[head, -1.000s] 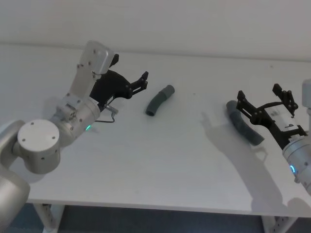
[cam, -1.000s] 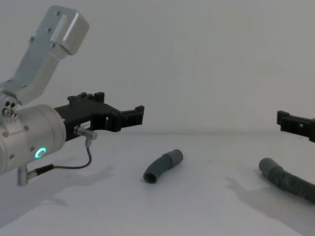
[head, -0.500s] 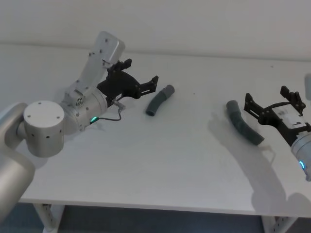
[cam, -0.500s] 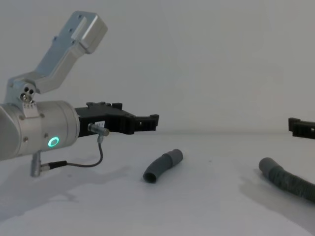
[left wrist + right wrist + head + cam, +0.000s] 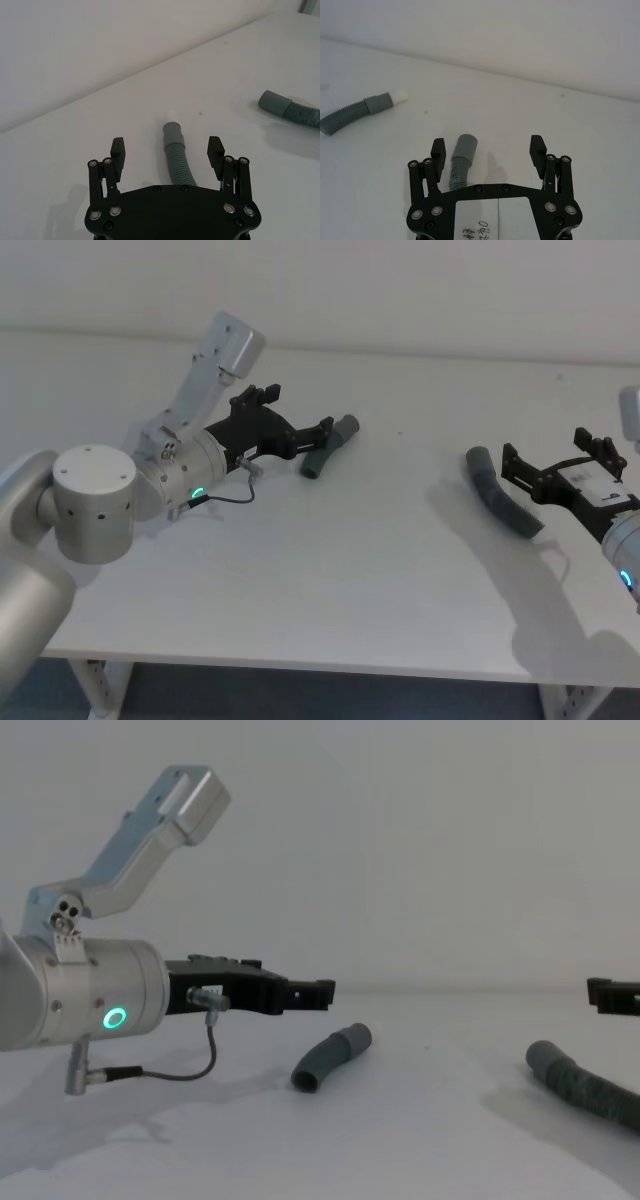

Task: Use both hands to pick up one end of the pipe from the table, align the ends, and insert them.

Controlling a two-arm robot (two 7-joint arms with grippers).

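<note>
The pipe lies in two pieces on the white table [image 5: 350,570]. My left gripper [image 5: 318,435] is open and low over the short curved piece [image 5: 318,462]. In the left wrist view the ribbed body of the short piece [image 5: 177,162] runs between the spread fingers [image 5: 118,148], and its cuff with the whitish tip [image 5: 172,114] lies just beyond them. My right gripper [image 5: 548,448] is open above the longer piece [image 5: 500,495]. In the right wrist view that piece's wide grey cuff [image 5: 465,146] sits close to one finger [image 5: 438,149]. Neither gripper holds anything.
The two pieces lie far apart with bare table between them. The table's front edge [image 5: 300,658] is near me, and a plain wall rises behind its far edge. A thin cable [image 5: 195,1065] hangs in a loop under the left wrist.
My left gripper has moved to the right and down until its fingers straddle the short piece. The right gripper has shifted a little to the right and lower. Both pieces lie where they were.
</note>
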